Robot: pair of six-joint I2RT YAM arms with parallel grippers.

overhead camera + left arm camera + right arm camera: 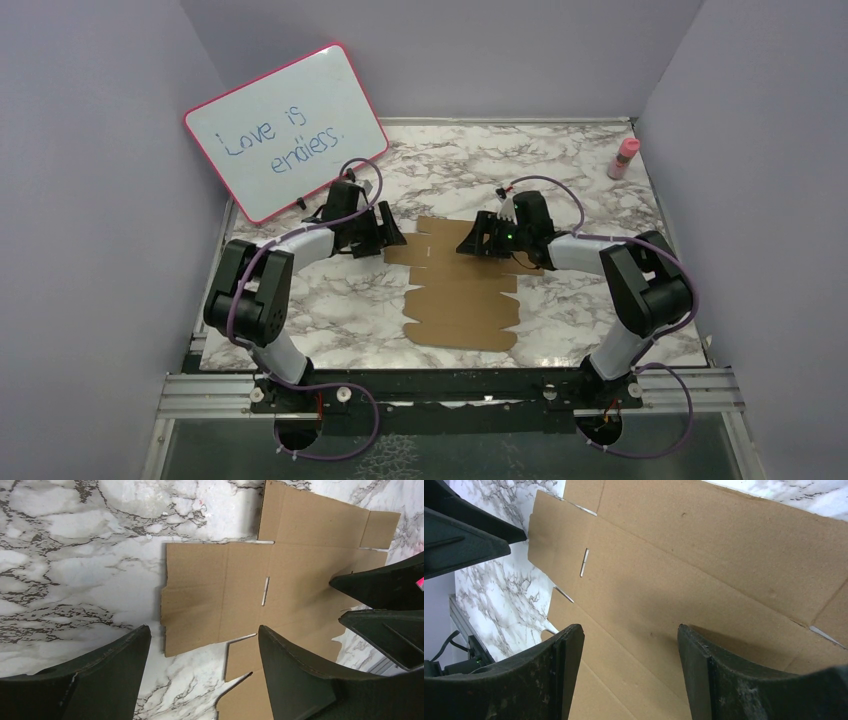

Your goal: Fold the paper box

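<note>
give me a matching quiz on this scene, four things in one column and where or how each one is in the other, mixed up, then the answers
Things
1 paper box
2 whiteboard
3 pink bottle
4 left gripper

Places or states
a standing at the far right corner of the table
b open, over the box's left edge
c unfolded, lying flat in the middle
d propped up, tilted, at the far left

Pairs: 1-c, 2-d, 3-a, 4-b

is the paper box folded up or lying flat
Flat: the paper box lies spread on the marble table, no flap raised.
</note>
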